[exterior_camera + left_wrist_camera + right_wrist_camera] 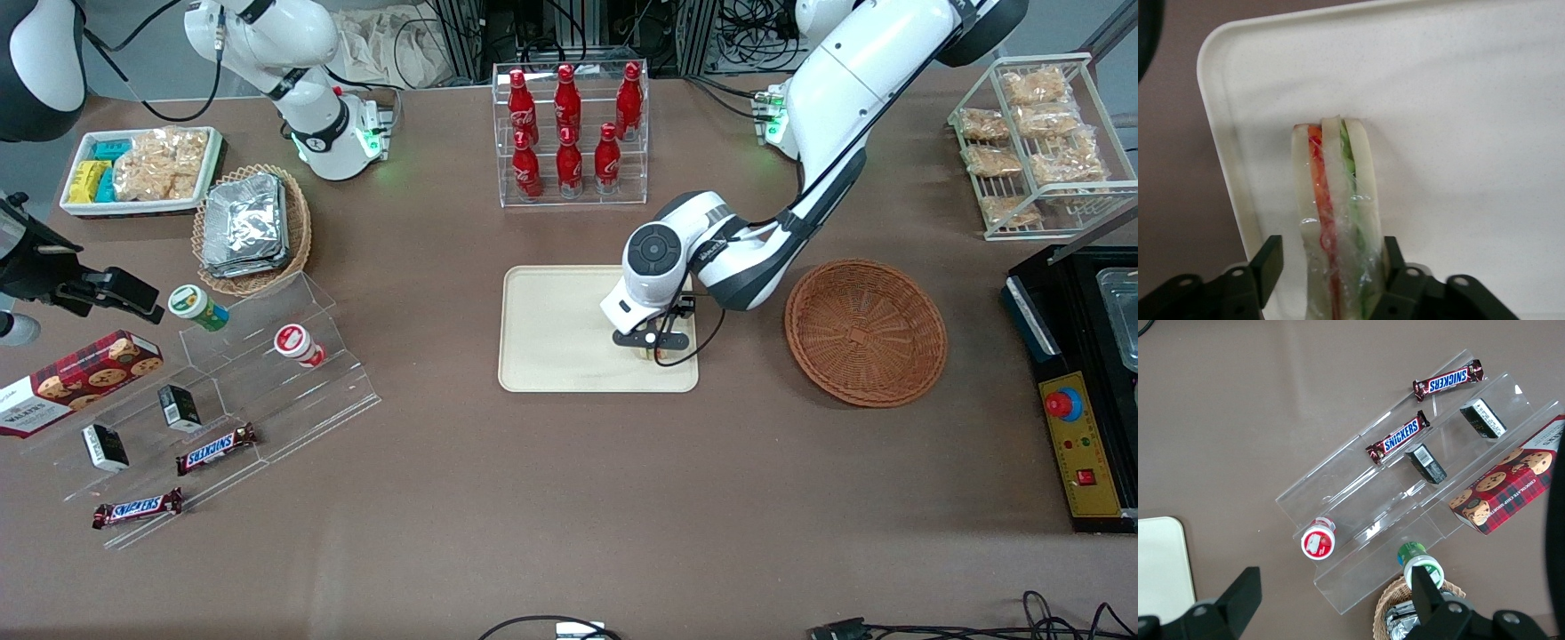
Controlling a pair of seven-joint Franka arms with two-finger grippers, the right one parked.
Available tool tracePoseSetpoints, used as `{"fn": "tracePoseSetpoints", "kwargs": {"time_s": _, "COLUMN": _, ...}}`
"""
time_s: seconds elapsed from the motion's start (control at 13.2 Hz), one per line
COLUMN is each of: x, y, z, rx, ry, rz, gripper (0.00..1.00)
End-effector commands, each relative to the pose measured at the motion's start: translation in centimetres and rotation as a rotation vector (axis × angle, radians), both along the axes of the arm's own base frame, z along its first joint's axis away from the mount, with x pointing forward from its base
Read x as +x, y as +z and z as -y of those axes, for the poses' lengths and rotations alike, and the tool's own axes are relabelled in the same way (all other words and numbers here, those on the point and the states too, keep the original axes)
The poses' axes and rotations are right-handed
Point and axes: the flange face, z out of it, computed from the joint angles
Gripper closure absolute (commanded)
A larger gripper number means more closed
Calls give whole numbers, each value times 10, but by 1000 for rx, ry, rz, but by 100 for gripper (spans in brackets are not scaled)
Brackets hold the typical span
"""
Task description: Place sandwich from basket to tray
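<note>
On tray (pixel 1471 100), sandwich (pixel 1335 220) between hand (pixel 1331 267) fingers

Even, bright overhead light; soft shadows; wrist close-up slightly blurred, washed-out.

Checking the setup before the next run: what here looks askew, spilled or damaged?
Nothing looks damaged or spilled. The sandwich stands on edge on the tray, near a corner, between the fingers of the tool. The basket beside the tray is empty. Both Snickers bars lie on the clear stepped display.
</note>
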Motion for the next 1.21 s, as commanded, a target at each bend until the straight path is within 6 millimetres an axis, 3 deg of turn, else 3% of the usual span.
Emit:
{"fn": "tracePoseSetpoints", "kwargs": {"time_s": 0.0, "x": 4, "y": 34, "z": 0, "rx": 22, "ry": 54, "rz": 64, "gripper": 0}}
{"fn": "tracePoseSetpoints", "kwargs": {"time_s": 0.15, "x": 13, "y": 74, "z": -1, "rx": 40, "ry": 64, "rz": 99, "gripper": 0}}
{"fn": "tracePoseSetpoints", "kwargs": {"time_s": 0.45, "x": 35, "y": 201, "z": -4, "rx": 31, "ry": 128, "rz": 121, "gripper": 0}}
{"fn": "tracePoseSetpoints", "kwargs": {"time_s": 0.61, "x": 61, "y": 269, "z": -40, "rx": 19, "ry": 153, "rz": 119, "gripper": 0}}
{"fn": "tracePoseSetpoints", "kwargs": {"time_s": 0.68, "x": 77, "y": 292, "z": -68, "rx": 24, "ry": 146, "rz": 111, "gripper": 0}}
{"fn": "tracePoseSetpoints", "kwargs": {"time_s": 0.91, "x": 97, "y": 337, "z": -136, "rx": 75, "ry": 160, "rz": 95, "gripper": 0}}
{"fn": "tracePoseSetpoints", "kwargs": {"time_s": 1.13, "x": 100, "y": 367, "z": -209, "rx": 61, "ry": 131, "rz": 64, "gripper": 0}}
